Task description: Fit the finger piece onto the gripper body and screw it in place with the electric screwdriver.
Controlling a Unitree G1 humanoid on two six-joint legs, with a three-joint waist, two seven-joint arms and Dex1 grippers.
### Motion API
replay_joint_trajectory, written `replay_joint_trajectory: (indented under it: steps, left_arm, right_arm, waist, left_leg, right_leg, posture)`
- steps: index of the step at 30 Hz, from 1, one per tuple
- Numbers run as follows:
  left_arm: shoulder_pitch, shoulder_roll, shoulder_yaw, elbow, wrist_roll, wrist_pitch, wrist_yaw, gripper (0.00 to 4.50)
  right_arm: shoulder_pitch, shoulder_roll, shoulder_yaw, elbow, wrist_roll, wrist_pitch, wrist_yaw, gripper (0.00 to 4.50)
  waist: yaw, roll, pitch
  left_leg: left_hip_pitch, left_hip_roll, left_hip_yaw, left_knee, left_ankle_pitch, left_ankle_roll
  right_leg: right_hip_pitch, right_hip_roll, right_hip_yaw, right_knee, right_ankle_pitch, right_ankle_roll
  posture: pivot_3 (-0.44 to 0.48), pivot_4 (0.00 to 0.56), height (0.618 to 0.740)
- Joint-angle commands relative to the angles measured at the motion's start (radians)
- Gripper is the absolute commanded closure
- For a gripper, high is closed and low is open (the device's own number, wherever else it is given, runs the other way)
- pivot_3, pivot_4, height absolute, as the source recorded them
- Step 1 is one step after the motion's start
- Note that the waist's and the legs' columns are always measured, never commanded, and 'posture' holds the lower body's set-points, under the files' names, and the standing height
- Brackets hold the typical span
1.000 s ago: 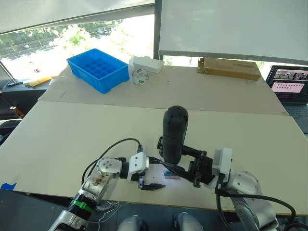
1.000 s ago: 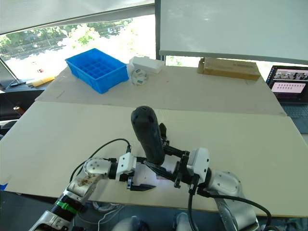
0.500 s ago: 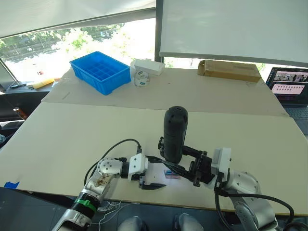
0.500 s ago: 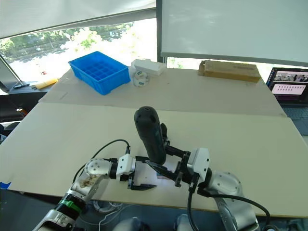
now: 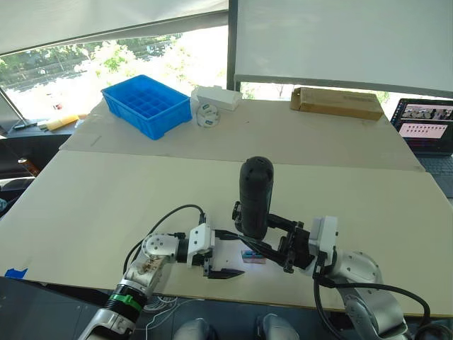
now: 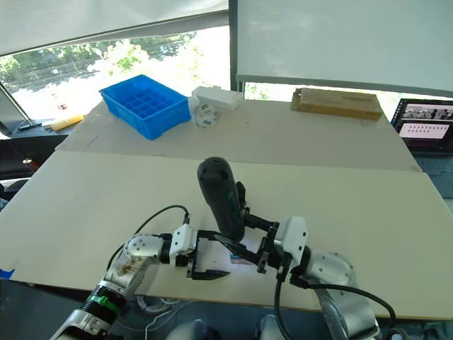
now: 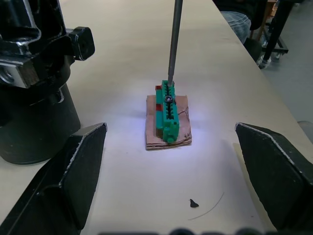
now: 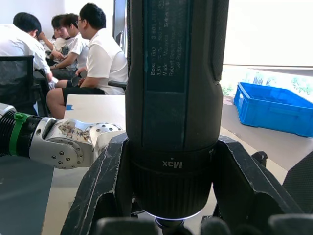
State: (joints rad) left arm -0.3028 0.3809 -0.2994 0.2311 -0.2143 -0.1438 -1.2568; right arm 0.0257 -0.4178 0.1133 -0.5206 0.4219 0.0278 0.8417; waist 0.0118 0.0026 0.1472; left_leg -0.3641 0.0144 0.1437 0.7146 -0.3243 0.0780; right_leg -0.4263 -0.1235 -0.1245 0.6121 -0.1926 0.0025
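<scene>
- Pale beige boards are making up our table (image 5: 106, 191), two sheets butting along a seam, with bright windows and trees glowing behind it.
- At the far edge we are seeing a blue compartment tray (image 5: 147, 104), a white box (image 5: 216, 96) with a small roll beside it, and a flat cardboard box (image 5: 336, 102); a laptop (image 5: 425, 120) is glowing at the right.
- Our right gripper (image 5: 265, 237) is clamping the electric screwdriver (image 5: 255, 197) upright, its fingers (image 8: 105, 181) pressing on both sides of the barrel.
- The thin metal bit (image 7: 173, 41) is pointing straight down onto a small green block (image 7: 167, 112), which is sitting on a tan card (image 7: 168, 122) near the table's front edge.
- Our left gripper (image 7: 171, 161) is hovering low over the table with its fingers (image 7: 78, 171) spread wide on either side of that block, gripping nothing.
- A black blocky mechanism (image 7: 34, 83) with a round base is standing just beside the block; we are taking it for the gripper body.
- Seated people (image 8: 98, 54) are gathering around chairs in the room beyond the left arm.
</scene>
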Motion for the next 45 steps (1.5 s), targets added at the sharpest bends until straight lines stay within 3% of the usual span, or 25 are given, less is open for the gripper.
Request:
replay_joint_trajectory:
  steps: [1, 25, 45]
  left_arm:
    - [0.016, 0.006, -0.017, -0.027, -0.007, 0.043, -0.011, 0.06]
    - [0.007, 0.022, -0.026, -0.161, -0.011, 0.184, 0.02, 0.06]
    - [0.013, 0.025, -0.031, -0.169, -0.008, 0.189, 0.031, 0.06]
  right_arm:
    - [-0.016, 0.008, -0.02, -0.033, 0.017, -0.049, -0.003, 2.61]
    - [0.006, 0.003, -0.017, -0.035, 0.017, -0.04, 0.0, 2.61]
    - [-0.003, 0.008, -0.009, -0.023, 0.011, -0.04, -0.001, 2.61]
  waist:
    - [0.0, 0.0, 0.0]
    - [0.0, -0.001, 0.001]
    - [0.0, -0.001, 0.001]
  left_leg:
    - [0.0, 0.0, 0.0, 0.0, 0.0, 0.0]
    - [-0.004, 0.0, 0.0, 0.0, 0.0, 0.0]
    - [-0.005, 0.0, 0.0, 0.0, 0.0, 0.0]
  right_leg:
    - [0.0, 0.0, 0.0, 0.0, 0.0, 0.0]
    - [-0.004, 0.005, 0.0, 0.0, -0.001, 0.001]
    - [-0.005, 0.007, 0.0, 0.0, -0.001, 0.001]
  posture:
    - [0.0, 0.15, 0.74]
    - [0.0, 0.15, 0.74]
    - [0.0, 0.15, 0.74]
